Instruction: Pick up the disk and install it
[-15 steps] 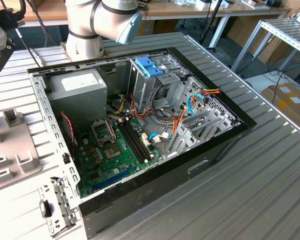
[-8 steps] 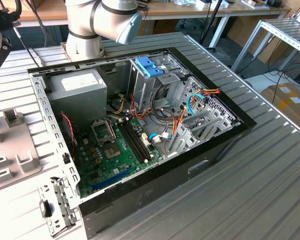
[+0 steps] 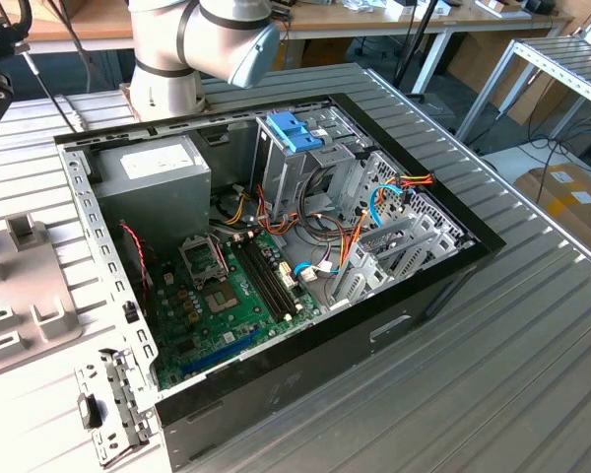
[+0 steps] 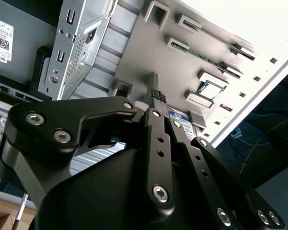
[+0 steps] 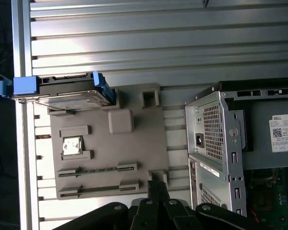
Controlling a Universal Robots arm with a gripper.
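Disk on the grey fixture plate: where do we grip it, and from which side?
Grip the disk mid-length across its two broad faces, between the blue tab and the blue carrier end. It seems to stand on a long edge at the rim of the grey fixture plate with its thin upper edge free, so coming straight down from above looks best.

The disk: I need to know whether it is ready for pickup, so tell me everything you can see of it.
In the first wrist view the disk is a flat dark drive with a silvery face, framed by a bright blue plastic carrier with a blue tab at one end. It rests at one end of the grey fixture plate, which lies on the ribbed metal table. The gripper is apart from it, high above the plate.
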